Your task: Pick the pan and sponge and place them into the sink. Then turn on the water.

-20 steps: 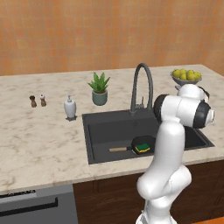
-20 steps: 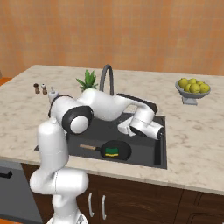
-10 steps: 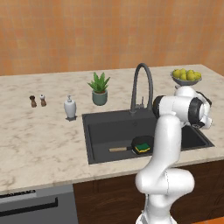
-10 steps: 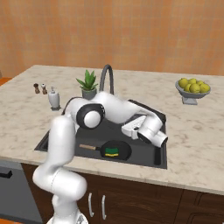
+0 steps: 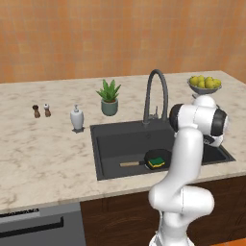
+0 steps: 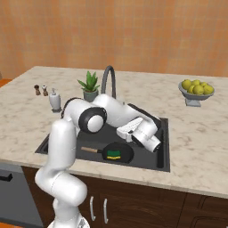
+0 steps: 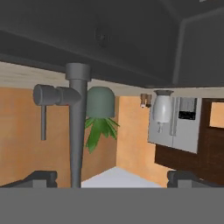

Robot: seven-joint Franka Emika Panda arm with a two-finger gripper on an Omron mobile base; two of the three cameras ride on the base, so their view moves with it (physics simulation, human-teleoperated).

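Pan (image 5: 154, 157): one, black, lying in the near part of the sink (image 5: 120, 139).
Sponge (image 5: 156, 163): one, resting on the pan.
Faucet (image 5: 156, 96): one, at the sink's far edge.
Shakers (image 5: 41, 110): two, far left.
Gripper (image 7: 112, 177): jaws wide apart, holding nothing.

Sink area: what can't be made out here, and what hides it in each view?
- Left base view: the right part of the sink and part of the pan sit behind the white arm.
- Right base view: the faucet's base and the basin's middle are hidden by the arm.
- Hand view: the tool is cut off by the bottom edge.
- Sponge: too small to judge its exact seating on the pan.
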